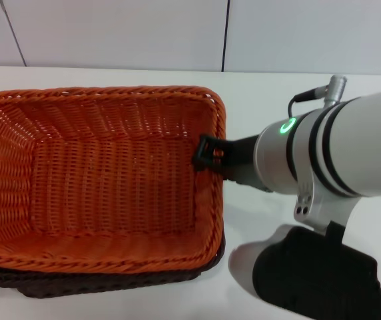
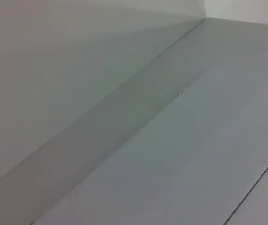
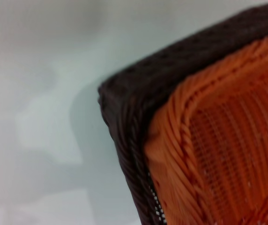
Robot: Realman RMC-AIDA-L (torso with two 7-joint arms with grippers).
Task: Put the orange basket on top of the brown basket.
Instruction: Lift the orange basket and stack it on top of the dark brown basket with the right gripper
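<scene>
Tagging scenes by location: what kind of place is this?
Probably a lab or test bench: bare white table, plain panelled wall, only props the orange basket nested in the brown basket, right gripper at its rim.

The orange basket [image 1: 97,180] sits nested in the brown basket [image 1: 110,283]; the right gripper [image 1: 209,155] meets its three-o'clock rim.

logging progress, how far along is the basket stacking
Mostly done: the orange basket sits nested in the brown basket, whose dark rim shows beneath it and wraps its corner in the right wrist view. In hand: the right gripper is at the orange basket's right rim; its grip is unclear. Left: letting go and backing away. The left arm is out of sight.
</scene>
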